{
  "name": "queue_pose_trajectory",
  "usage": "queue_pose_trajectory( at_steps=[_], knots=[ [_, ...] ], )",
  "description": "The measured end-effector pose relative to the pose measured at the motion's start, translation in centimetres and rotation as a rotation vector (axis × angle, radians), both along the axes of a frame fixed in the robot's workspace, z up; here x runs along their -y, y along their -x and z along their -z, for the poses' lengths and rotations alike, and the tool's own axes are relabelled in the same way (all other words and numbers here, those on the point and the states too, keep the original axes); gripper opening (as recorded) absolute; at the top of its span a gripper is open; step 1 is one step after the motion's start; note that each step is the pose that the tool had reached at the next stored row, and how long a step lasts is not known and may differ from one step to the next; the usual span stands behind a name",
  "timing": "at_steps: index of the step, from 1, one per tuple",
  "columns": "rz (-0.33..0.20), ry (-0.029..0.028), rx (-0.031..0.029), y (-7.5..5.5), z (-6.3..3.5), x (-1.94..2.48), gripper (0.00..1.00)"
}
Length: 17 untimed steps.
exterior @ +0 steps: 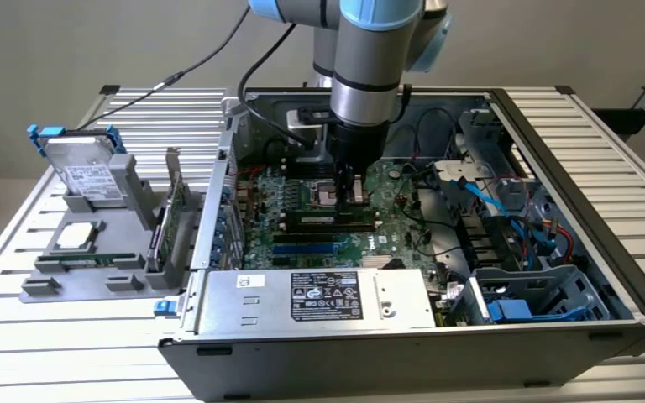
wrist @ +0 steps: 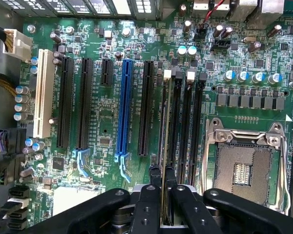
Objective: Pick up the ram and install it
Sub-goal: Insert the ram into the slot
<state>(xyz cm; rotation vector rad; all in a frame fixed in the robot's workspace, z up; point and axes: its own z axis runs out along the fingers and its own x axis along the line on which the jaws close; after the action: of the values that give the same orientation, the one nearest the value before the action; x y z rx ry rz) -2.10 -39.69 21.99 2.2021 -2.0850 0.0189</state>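
The exterior view looks down from off the power-supply side of the computer case (exterior: 412, 361), well back, taking in the tabletop (exterior: 31, 344). The wrist view faces straight down past the jaws, close above the motherboard (wrist: 107, 131), which both views share.

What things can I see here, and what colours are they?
computer case: one, dark grey, open, on the slatted table
motherboard: one, green, inside the case
power supply: one, silver, front of case
processor socket: one, silver, empty, on the motherboard
hard drive: one, silver, in the grey holder, exterior view's left
processor chip: one, silver, on the holder
expansion card: one, green, upright in the holder
ram: one, greenish, edge-on between the fingers
arm: one, silver and blue, reaching into the case
fingers: two, black, shut on the ram
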Motion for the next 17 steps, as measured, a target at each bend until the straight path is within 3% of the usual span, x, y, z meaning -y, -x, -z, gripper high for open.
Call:
queue_pose_trajectory(
  at_steps=[17],
  knots=[
    [0.003,0.0023,0.0000,-0.02,0.31,-0.05,0.14]
  ],
)
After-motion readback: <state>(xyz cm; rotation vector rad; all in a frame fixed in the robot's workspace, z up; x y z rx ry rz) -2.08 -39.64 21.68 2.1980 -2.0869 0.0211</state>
